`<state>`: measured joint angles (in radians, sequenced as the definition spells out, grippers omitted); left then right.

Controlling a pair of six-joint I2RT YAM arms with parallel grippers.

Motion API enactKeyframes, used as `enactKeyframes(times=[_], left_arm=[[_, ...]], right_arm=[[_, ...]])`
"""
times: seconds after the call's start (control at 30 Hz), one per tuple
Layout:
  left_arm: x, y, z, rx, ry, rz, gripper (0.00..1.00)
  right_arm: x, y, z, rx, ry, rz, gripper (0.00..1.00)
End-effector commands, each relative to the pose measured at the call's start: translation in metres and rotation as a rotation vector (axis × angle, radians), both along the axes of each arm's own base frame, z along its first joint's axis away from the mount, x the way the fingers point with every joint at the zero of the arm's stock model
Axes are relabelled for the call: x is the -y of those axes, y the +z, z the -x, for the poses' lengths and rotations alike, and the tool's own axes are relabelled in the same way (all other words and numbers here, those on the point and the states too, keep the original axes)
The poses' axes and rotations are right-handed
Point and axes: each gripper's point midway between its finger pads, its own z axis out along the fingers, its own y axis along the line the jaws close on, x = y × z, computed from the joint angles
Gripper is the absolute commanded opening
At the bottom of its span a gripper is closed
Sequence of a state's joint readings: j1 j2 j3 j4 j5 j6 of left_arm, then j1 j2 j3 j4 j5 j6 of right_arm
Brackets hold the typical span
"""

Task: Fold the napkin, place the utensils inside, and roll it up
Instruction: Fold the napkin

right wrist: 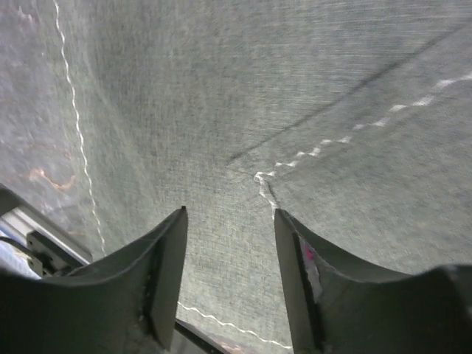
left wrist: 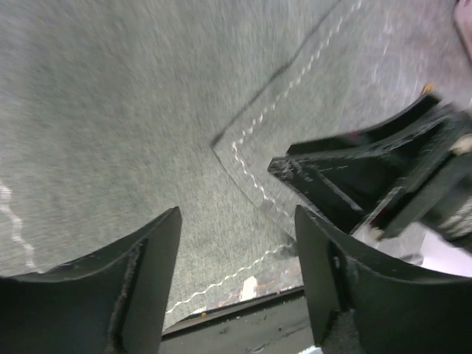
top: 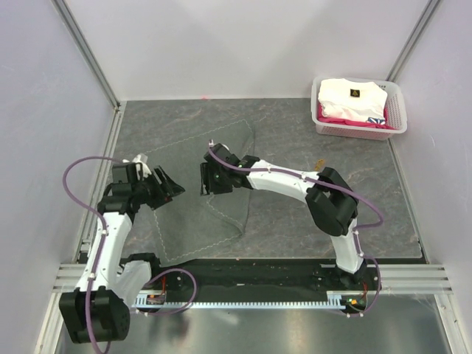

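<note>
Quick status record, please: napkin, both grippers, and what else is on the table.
napkin: spread on the table, one corner folded over onto it, not rolled
left gripper: open, over the napkin, holding nothing
right gripper: open, over the napkin near the folded corner, holding nothing
basket: far right corner of the table, white folded garment inside

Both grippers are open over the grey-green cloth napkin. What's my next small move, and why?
Probably lower the left gripper onto the grey-green cloth napkin's pale-stitched corner and pinch it: that corner lies just ahead of its open jaws, and nothing is held.
</note>
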<state>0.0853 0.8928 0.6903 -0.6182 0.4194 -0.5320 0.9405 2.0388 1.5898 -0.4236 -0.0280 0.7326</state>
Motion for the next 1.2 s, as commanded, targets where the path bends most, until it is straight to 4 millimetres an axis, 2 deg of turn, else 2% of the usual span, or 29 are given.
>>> enactKeyframes(times=[0.0, 0.03, 0.07, 0.1, 0.13, 0.17, 0.2, 0.23, 0.27, 0.3, 0.37, 0.4, 0.53, 0.7, 0.87, 1.17], left_arm=[[0.035, -0.007, -0.006, 0.019, -0.083, 0.029, 0.67], [0.039, -0.008, -0.008, 0.023, -0.088, 0.025, 0.65], [0.041, -0.011, -0.01, 0.017, -0.088, 0.002, 0.64], [0.051, -0.019, -0.008, -0.008, -0.119, -0.009, 0.63], [0.055, -0.02, -0.009, -0.014, -0.124, -0.015, 0.61], [0.057, -0.024, -0.011, -0.021, -0.127, -0.046, 0.59], [0.058, -0.032, -0.011, -0.05, -0.125, -0.063, 0.58], [0.059, -0.035, -0.013, -0.059, -0.124, -0.079, 0.52], [0.057, -0.038, -0.017, -0.065, -0.111, -0.108, 0.5], [0.059, -0.041, -0.016, -0.074, -0.117, -0.123, 0.5], [0.059, -0.05, -0.019, -0.098, -0.11, -0.163, 0.49], [0.058, -0.053, -0.02, -0.105, -0.108, -0.176, 0.48], [0.058, -0.065, -0.024, -0.139, -0.111, -0.215, 0.44], [0.062, -0.072, -0.034, -0.129, -0.122, -0.228, 0.42], [0.071, -0.082, -0.038, -0.143, -0.162, -0.206, 0.4], [0.074, -0.098, -0.044, -0.173, -0.188, -0.218, 0.38]], right_arm=[[0.037, 0.054, -0.016, 0.08, -0.088, -0.061, 0.62], [0.046, 0.059, -0.018, 0.087, -0.106, -0.064, 0.62], [0.061, 0.052, -0.016, 0.084, -0.126, -0.039, 0.63], [0.074, 0.071, -0.02, 0.112, -0.152, -0.066, 0.63], [0.082, 0.074, -0.019, 0.118, -0.165, -0.07, 0.63], [0.094, 0.067, -0.014, 0.104, -0.179, -0.053, 0.63], [0.106, 0.082, -0.015, 0.126, -0.207, -0.08, 0.63], [0.113, 0.084, -0.012, 0.124, -0.225, -0.086, 0.63], [0.123, 0.078, -0.007, 0.115, -0.239, -0.074, 0.63], [0.13, 0.09, -0.005, 0.139, -0.253, -0.096, 0.63], [0.141, 0.087, 0.002, 0.128, -0.275, -0.098, 0.63], [0.145, 0.097, 0.006, 0.142, -0.282, -0.123, 0.63], [0.158, 0.1, 0.017, 0.139, -0.308, -0.137, 0.63], [0.165, 0.103, 0.022, 0.141, -0.319, -0.14, 0.63], [0.166, 0.105, 0.022, 0.143, -0.319, -0.139, 0.63], [0.167, 0.105, 0.024, 0.143, -0.313, -0.13, 0.64]])
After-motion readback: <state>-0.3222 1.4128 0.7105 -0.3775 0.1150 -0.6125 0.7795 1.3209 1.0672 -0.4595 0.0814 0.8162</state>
